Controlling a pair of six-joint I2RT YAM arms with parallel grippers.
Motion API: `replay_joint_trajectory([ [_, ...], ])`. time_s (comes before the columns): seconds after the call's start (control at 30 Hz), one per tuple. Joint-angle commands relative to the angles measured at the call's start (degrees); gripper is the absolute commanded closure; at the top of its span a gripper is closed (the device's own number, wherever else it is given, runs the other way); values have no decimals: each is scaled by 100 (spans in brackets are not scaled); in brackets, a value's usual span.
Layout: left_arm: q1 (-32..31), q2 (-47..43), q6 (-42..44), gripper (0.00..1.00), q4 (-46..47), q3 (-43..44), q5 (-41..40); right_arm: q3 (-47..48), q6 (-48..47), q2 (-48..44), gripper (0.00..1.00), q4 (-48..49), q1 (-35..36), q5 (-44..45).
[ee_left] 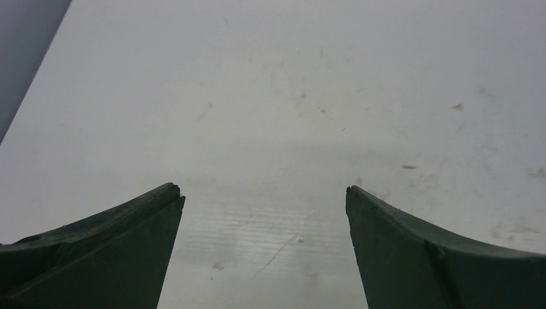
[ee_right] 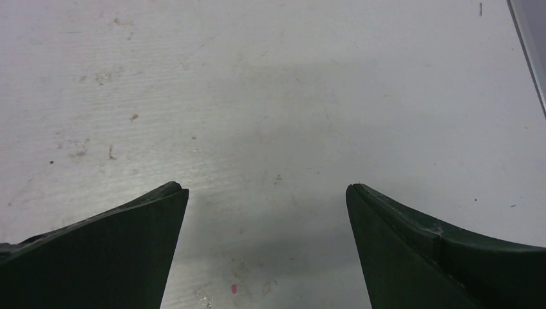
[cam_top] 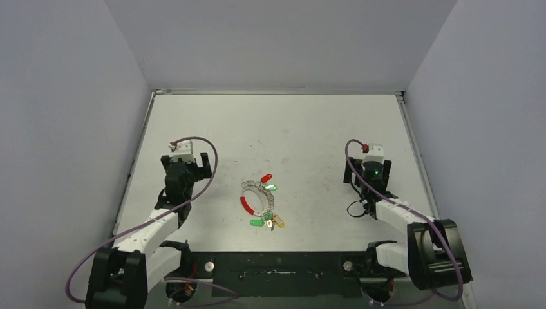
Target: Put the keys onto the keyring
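Left gripper (ee_left: 264,192): jaws wide apart.
Right gripper (ee_right: 266,188): jaws wide apart.
Keyring (cam_top: 257,199): between both grippers, well apart from each.
Keys (cam_top: 267,221): clustered along its side facing the right one.

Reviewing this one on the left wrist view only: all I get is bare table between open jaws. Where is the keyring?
Observer: The top view shows the keyring lying around the middle of the table, somewhat toward the near edge.
Operator: Any key lying away from it?
Observer: A red key lies just past the ring's far side. I cannot tell whether it is threaded on.
Operator: And the others?
Observer: A green key and a yellow key cluster at the ring's near side.
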Motion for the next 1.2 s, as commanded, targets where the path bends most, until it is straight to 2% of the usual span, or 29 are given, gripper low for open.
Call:
replay_joint_trajectory([
  [0.0,298,839,383,3,627,-382,-429,130,-126,553,0,1366,-40,736],
  [0.03,339,995,383,3,464,-189,-386,170,-141,715,0,1526,-45,813],
  [0.2,628,1979,1059,3,1997,-186,-86,12,-314,1263,0,2873,-124,889],
  [0.3,969,2454,948,3,2822,-213,652,-77,-195,1872,0,3652,-227,757],
  [0.37,1278,2952,819,3,3455,-281,954,-160,-207,2502,0,4573,-338,512],
  [0.4,1288,3238,818,3,3786,-332,989,-138,-301,2622,0,4609,-326,346],
  [0.47,1290,3776,995,3,4694,-481,1111,147,-349,2481,0,3767,-299,338],
  [0.53,1270,3465,930,3,4074,-452,1146,412,-286,2600,0,3448,-291,520],
  [0.67,1273,3544,917,3,3364,28,1071,454,-382,2596,0,3392,-172,640],
  [0.9,871,3668,1042,3,4036,-236,282,459,-393,2607,0,3403,-169,630],
  [1.17,981,3650,887,3,3535,4,334,459,-393,2607,0,3402,-175,630],
])
